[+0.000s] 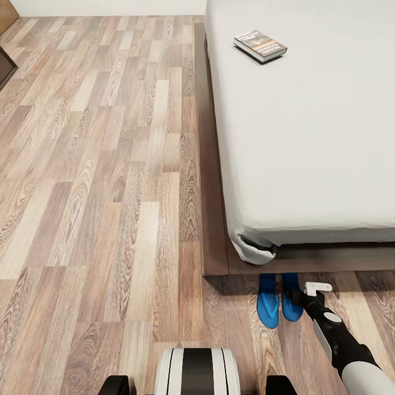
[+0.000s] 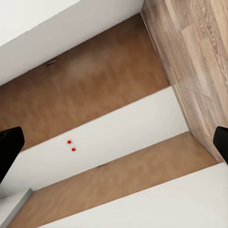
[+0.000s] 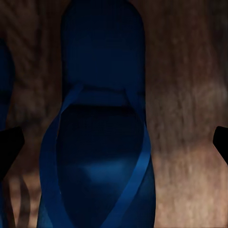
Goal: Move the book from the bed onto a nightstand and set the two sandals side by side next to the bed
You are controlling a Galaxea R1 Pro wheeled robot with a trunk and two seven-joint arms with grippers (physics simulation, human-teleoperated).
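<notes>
The bed (image 1: 307,120) fills the right of my head view, its dark frame (image 1: 211,181) on the wood-plank floor (image 1: 99,181). The book (image 1: 260,45) lies flat on the mattress near its left edge. Two blue sandals (image 1: 267,302) sit side by side at the bed's foot. My right arm (image 1: 343,343) slants forward and down, its pincer (image 3: 114,142) spread wide over the right-hand sandal (image 3: 99,156). My left pincer (image 2: 114,142) is spread too, holding nothing.

**Where my three cameras look**

My head camera looks steeply down over the floor (image 1: 99,164) and the bed (image 1: 307,137). My right wrist camera sits close above one sandal (image 3: 102,142), also in my head view (image 1: 291,307). My left wrist camera faces white and brown panels (image 2: 118,133).
</notes>
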